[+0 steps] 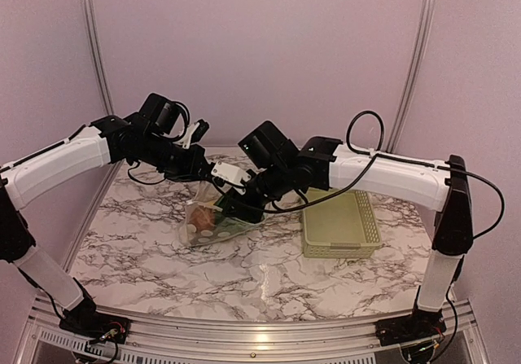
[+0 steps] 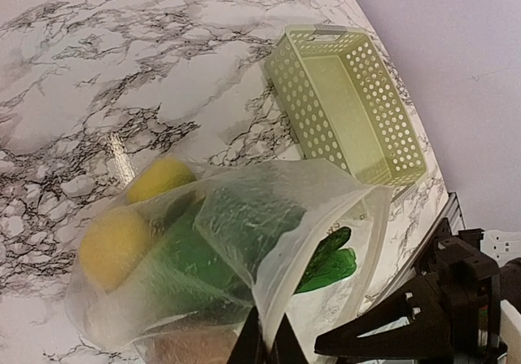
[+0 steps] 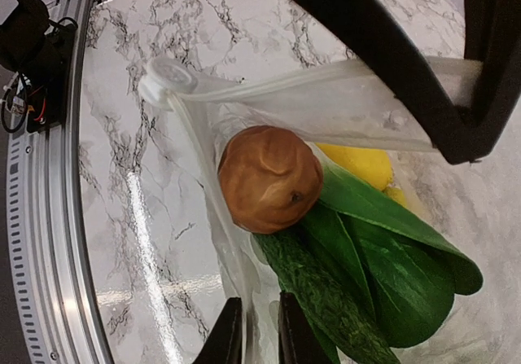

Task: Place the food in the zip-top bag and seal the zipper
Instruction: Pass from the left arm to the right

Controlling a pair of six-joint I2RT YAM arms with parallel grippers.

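The zip-top bag [image 1: 205, 220] hangs between both grippers, its bottom on the marble table. Inside show a brown round item [image 3: 269, 178], the cucumber [image 3: 326, 295], bok choy leaves [image 3: 391, 254] and the lemon [image 3: 360, 165]. In the left wrist view the bag [image 2: 269, 217] holds two yellow pieces [image 2: 114, 246] and green produce [image 2: 330, 262]. My left gripper [image 2: 266, 349] is shut on the bag's upper edge. My right gripper [image 3: 259, 339] is part open around the bag's film beside the cucumber. The zipper strip [image 3: 285, 95] runs along the open mouth. In the top view the left gripper [image 1: 200, 177] and right gripper [image 1: 234, 199] meet at the bag's top.
The pale green slotted basket [image 1: 340, 222] stands empty right of the bag, also in the left wrist view [image 2: 346, 103]. The table's metal front rail [image 3: 49, 217] lies near. Purple walls close in the back and sides.
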